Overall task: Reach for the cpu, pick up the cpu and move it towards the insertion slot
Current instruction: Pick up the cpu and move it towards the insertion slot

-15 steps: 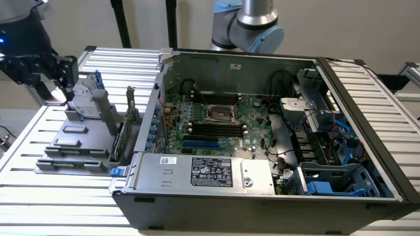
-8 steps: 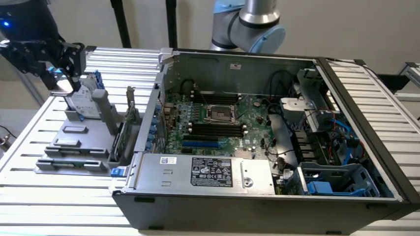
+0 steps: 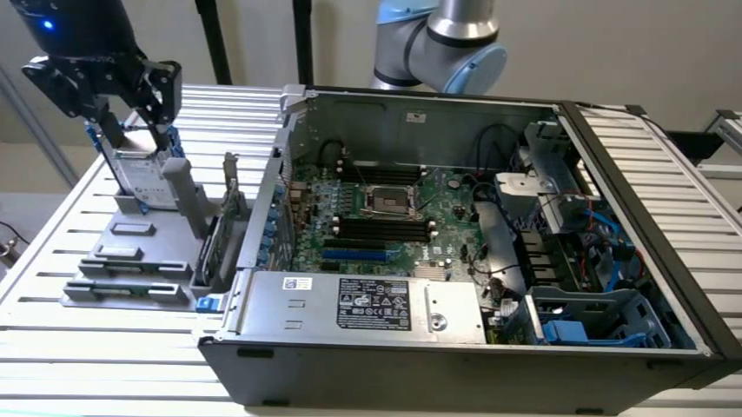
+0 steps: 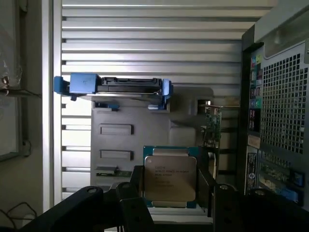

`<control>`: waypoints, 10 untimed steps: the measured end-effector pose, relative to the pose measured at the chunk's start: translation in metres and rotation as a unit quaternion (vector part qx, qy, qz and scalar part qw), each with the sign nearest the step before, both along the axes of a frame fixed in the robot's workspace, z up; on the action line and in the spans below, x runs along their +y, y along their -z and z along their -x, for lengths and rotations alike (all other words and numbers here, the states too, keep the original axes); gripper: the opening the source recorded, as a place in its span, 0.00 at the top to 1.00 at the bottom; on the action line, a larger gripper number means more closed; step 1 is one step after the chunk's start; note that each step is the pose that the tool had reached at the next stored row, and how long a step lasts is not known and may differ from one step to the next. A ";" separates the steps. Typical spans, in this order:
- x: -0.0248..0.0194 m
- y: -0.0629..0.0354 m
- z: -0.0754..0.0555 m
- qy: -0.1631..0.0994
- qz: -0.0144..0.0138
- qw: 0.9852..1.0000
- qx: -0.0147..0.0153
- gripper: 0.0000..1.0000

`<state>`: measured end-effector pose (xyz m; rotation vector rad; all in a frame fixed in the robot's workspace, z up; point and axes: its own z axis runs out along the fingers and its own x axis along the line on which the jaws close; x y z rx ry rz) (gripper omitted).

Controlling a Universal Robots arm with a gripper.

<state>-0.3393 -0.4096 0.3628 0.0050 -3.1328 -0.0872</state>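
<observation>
The cpu (image 4: 170,176), a small square chip with a silver-grey top and a teal-edged pale rim, sits between the dark fingers (image 4: 137,186) of my gripper (image 4: 171,180), which is shut on it. In the exterior view the gripper (image 3: 142,137) hangs at the far left, above the grey parts holder (image 3: 128,261) and just over the upright hard drive (image 3: 145,178). The insertion slot (image 3: 388,201), a shiny metal frame with a dark centre, lies on the motherboard inside the open case, well to the exterior view's right of the gripper.
The open computer case (image 3: 464,347) takes up the middle and right of the slatted table (image 3: 69,347). Black memory slots (image 3: 371,234) flank the socket. An expansion card (image 3: 226,217) stands upright on the holder's case side. The case's perforated rear wall (image 4: 280,96) is close by.
</observation>
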 end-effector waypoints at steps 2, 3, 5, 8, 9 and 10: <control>0.0000 -0.0019 -0.009 0.000 -0.002 1.000 0.000 0.46; 0.0000 -0.0029 -0.014 0.000 -0.002 1.000 0.000 0.46; 0.0000 -0.0049 -0.023 0.000 -0.004 1.000 0.000 0.46; 0.0000 -0.0084 -0.036 0.000 -0.006 1.000 0.000 0.46; 0.0000 -0.0095 -0.041 0.000 -0.006 1.000 0.000 0.46; 0.0000 -0.0105 -0.046 0.000 -0.007 1.000 0.000 0.46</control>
